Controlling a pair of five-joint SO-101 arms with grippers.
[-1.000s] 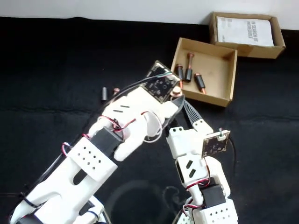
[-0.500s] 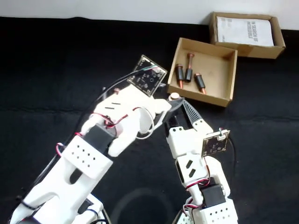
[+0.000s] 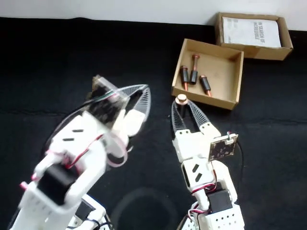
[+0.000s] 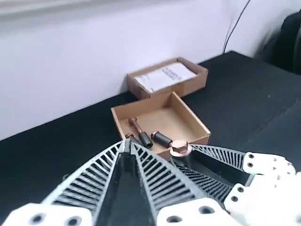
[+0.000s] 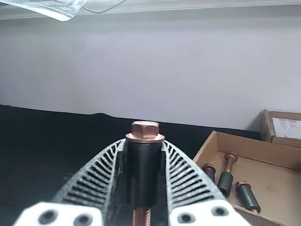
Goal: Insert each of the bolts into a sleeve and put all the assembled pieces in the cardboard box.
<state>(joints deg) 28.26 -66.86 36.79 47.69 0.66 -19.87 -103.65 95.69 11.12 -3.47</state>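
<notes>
My right gripper (image 3: 181, 104) is shut on a black sleeve (image 5: 141, 172) with a copper bolt (image 5: 145, 130) standing upright through it; the bolt head (image 3: 181, 99) pokes above the fingertips. It hangs just in front of the cardboard box (image 3: 223, 74), near its front left corner. Three assembled pieces (image 3: 194, 73) lie inside at the box's left side. My left gripper (image 3: 143, 92) is shut and holds nothing, a short way left of the right one. From the left wrist its closed tips (image 4: 126, 145) point toward the bolt head (image 4: 180, 149) and the box (image 4: 176, 121).
A second cardboard box (image 3: 252, 32) holding a printed sheet stands behind the first, at the back right. The table is covered in black cloth (image 3: 57, 57), and a white wall runs along the back edge.
My left arm has pulled back to the left, away from the right gripper, and now covers the table patch where a loose sleeve and bolt lay. The right gripper still holds the assembled piece.
</notes>
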